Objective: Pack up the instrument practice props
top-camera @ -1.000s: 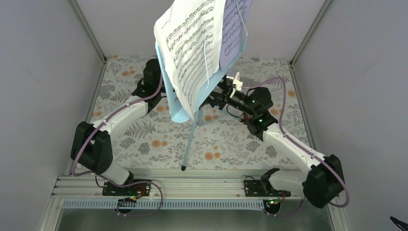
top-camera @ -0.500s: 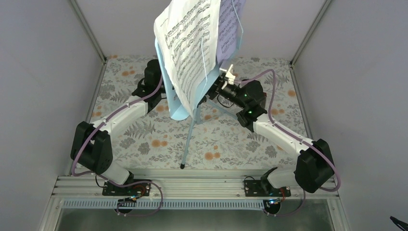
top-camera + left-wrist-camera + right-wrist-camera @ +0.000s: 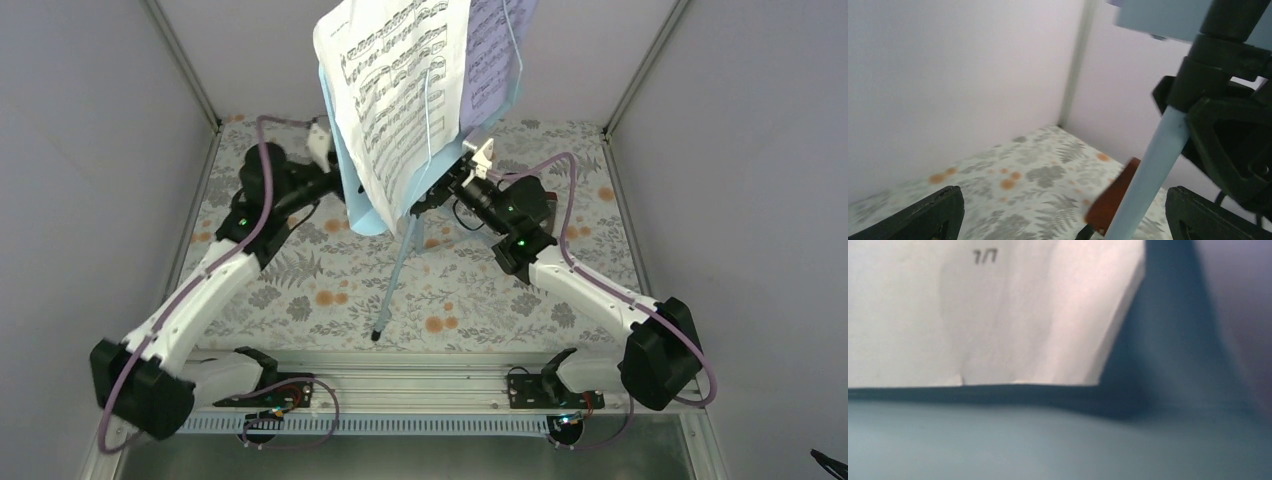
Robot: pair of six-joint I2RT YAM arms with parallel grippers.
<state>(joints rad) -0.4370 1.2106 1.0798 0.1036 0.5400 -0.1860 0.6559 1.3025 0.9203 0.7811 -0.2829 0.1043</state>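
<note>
The light-blue music stand (image 3: 397, 270) rises at mid-table, its plate (image 3: 350, 205) carrying a white sheet-music page (image 3: 390, 90) and a lilac one (image 3: 495, 60). My left gripper (image 3: 325, 180) sits just left of the plate, jaws wide open. In its wrist view the left gripper (image 3: 1068, 212) frames the stand pole (image 3: 1158, 170) without touching it, and the brown metronome (image 3: 1113, 197) stands behind the pole. My right gripper (image 3: 447, 190) is shut on the stand's bottom ledge (image 3: 1048, 440), which hides its fingers; a page corner (image 3: 998, 315) rests on the ledge.
A floral mat (image 3: 300, 290) covers the table, with pale walls (image 3: 100, 150) on three sides. One stand foot (image 3: 375, 338) rests near the front aluminium rail (image 3: 420, 385). The stand's black collar (image 3: 1218, 60) sits above the pole.
My left gripper let go of the stand and opened wide as its arm swung back and left. My right gripper moved in and closed on the ledge. The stand shifted slightly.
</note>
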